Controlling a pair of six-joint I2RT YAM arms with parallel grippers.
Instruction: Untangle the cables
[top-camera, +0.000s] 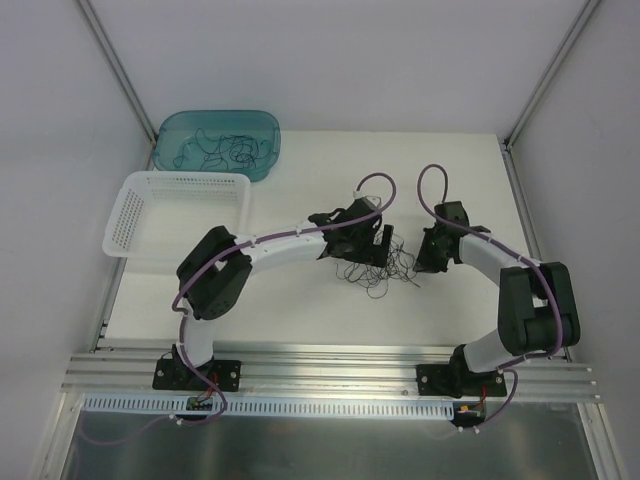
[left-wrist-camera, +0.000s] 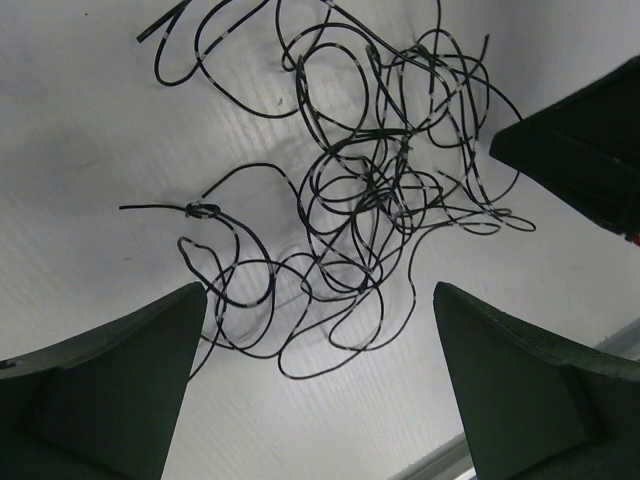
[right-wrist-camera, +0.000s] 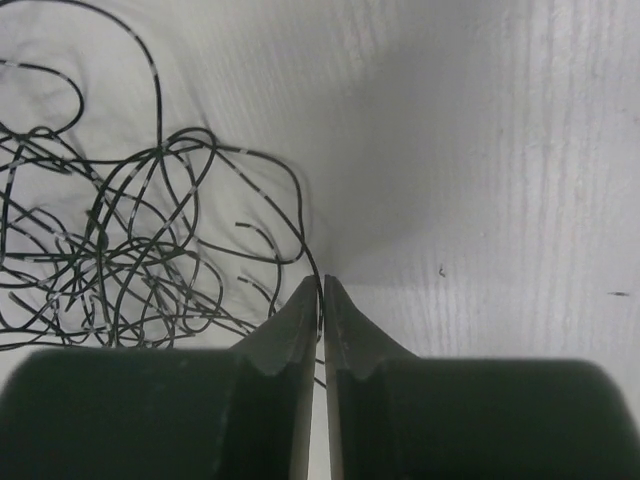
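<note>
The right gripper (right-wrist-camera: 322, 288) had its jaws pressed together. One strand (right-wrist-camera: 305, 225) of the cables ran down into the seam between the fingertips, so the gripper appeared to be clamped on that strand at the right edge of the tangle. The left gripper (left-wrist-camera: 315, 292) hung above the same tangle with its jaws wide apart, gripping nothing.

The cables (top-camera: 380, 268) lay as one knotted heap on the white table (top-camera: 300, 300), between the two grippers and about mid-table. In the left wrist view, a loose end carrying a small knot (left-wrist-camera: 203, 210) stood clear of the main heap.

Further out, a teal bin (top-camera: 160, 140) at the far left held more dark wires. A white basket (top-camera: 128, 220) stood just on its near side.

Judged step: one strand was being singled out of the heap, and no separation was yet achieved. The next move would call for the left gripper to descend and pin the bulk of the loops. The right gripper would then draw its strand away to the right, slowly, because crossed loops were likely to drag along or tighten.
</note>
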